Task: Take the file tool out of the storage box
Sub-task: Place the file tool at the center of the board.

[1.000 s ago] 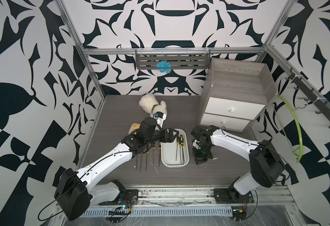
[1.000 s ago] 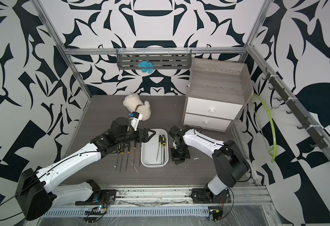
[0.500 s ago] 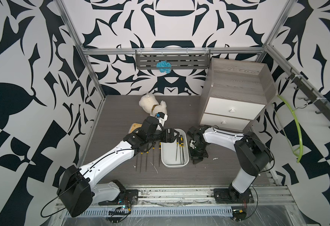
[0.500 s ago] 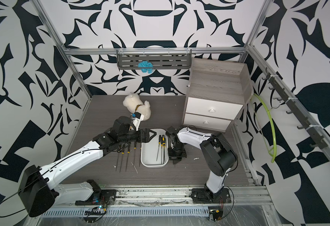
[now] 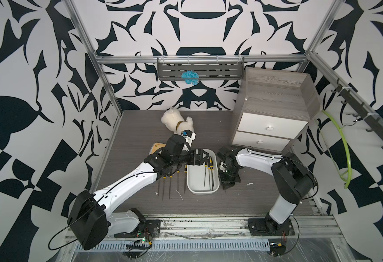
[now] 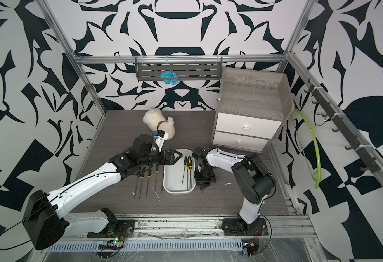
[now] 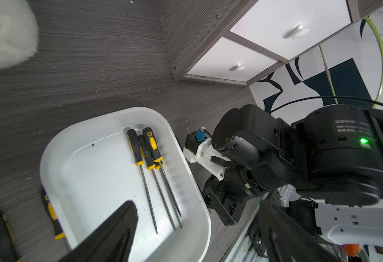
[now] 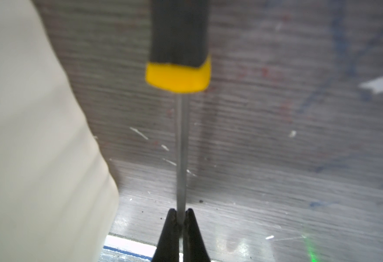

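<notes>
1. L arm reaches low across bench; L gripper (image 5: 205,158) spread wide above storage box (image 5: 202,193) far end.
2. R arm elbow bent; R gripper (image 8: 181,214) pinches file tool (image 8: 181,147) shaft just outside box's right rim.

File tool (image 8: 181,145): black handle, yellow collar, grey shaft pinched in right claw (image 8: 181,215), just outside shallow white storage box (image 7: 99,172).

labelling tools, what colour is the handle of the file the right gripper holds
File handle: black with a yellow collar, best in the right wrist view.
</notes>
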Available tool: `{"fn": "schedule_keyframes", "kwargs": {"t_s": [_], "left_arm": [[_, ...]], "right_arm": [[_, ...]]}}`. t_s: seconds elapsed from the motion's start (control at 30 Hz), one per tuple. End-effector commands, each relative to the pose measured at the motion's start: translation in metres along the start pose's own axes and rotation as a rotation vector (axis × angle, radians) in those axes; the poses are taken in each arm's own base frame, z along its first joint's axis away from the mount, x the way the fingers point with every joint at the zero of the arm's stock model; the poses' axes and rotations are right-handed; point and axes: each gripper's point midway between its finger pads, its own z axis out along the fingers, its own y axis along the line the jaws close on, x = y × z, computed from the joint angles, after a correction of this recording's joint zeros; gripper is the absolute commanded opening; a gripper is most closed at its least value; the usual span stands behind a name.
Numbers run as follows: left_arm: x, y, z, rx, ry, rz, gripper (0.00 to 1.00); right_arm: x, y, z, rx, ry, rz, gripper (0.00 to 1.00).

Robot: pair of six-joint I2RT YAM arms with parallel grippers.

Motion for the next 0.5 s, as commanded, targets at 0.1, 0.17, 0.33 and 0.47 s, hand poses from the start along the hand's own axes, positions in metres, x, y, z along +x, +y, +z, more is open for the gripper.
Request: {"fn": "schedule_keyframes", "kwargs": {"t_s": [0.1,0.17,0.33,0.47], "left_arm": [[-0.0028,-0.0074,-0.0036,0.014,0.006,0.015,0.90],[-0.0019,-0.0083,-0.0030,0.017,0.012,0.015,0.90],[-0.0010,-0.0074,-0.0011,0.015,0.018,0.015,0.90],[-0.0021,-0.0085,-0.0018,0.017,0.016,0.016,0.90]], "right_arm": [[0.0018,-0.0070,0.0002,0.018,-0.002,0.001,0.08],[0.0021,-0.0104,-0.0004,0.035,-0.006,-0.001,0.10],[0.0010,-0.0098,-0.0010,0.030,-0.016,-0.007,0.12],[0.0003,-0.0106,0.0004,0.031,-0.019,-0.012,0.14]]}}
